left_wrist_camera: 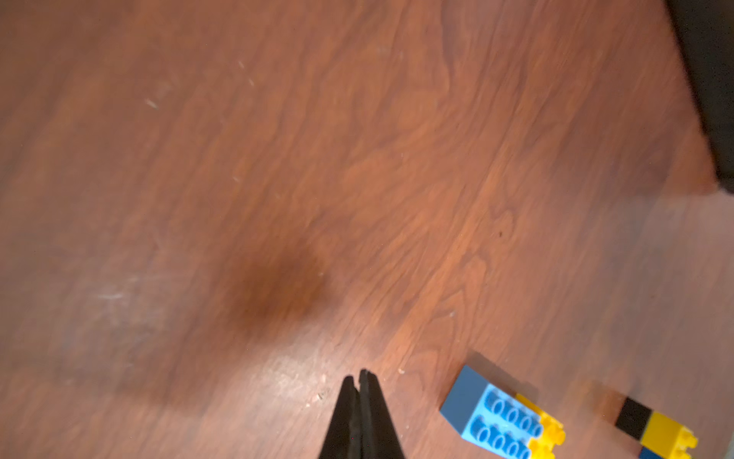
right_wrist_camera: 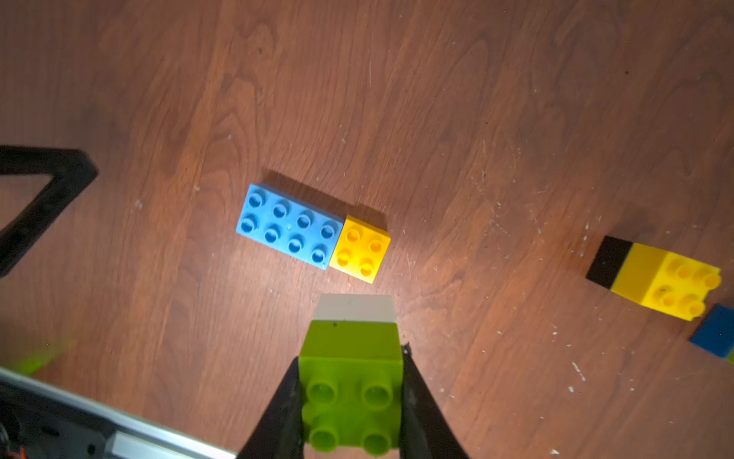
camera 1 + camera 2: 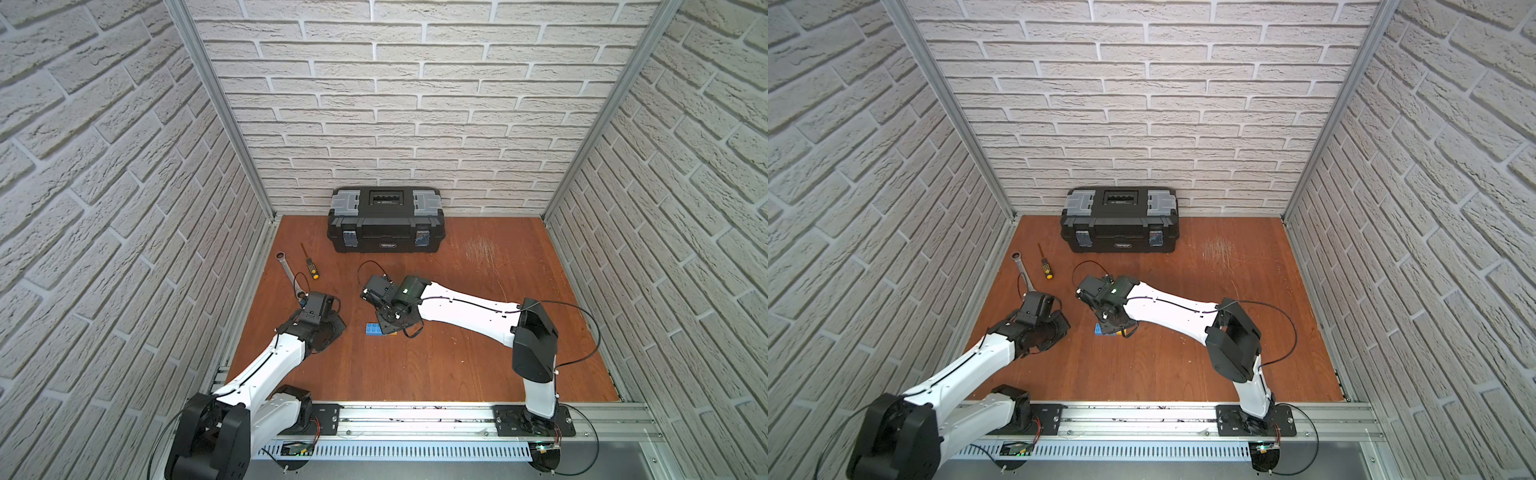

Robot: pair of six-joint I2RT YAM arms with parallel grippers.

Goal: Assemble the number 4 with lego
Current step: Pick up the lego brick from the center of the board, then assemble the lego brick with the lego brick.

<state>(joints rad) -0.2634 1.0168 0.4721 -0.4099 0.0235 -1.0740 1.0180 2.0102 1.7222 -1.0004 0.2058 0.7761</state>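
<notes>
Over the wooden table (image 2: 476, 119), right end effector (image 2: 351, 355) clamps a green-and-white lego stack (image 2: 353, 393); left end effector (image 1: 359, 377) pressed together.

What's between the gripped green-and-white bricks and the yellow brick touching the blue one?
Just bare wooden table between green-and-white bricks and yellow brick, per the right wrist view.

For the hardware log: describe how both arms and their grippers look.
The left arm and right arm have white tapered shells, black joint housings and thin black cables running along them. The left gripper and right gripper have black fingers tapering to narrow tips. No markings can be made out.
</notes>
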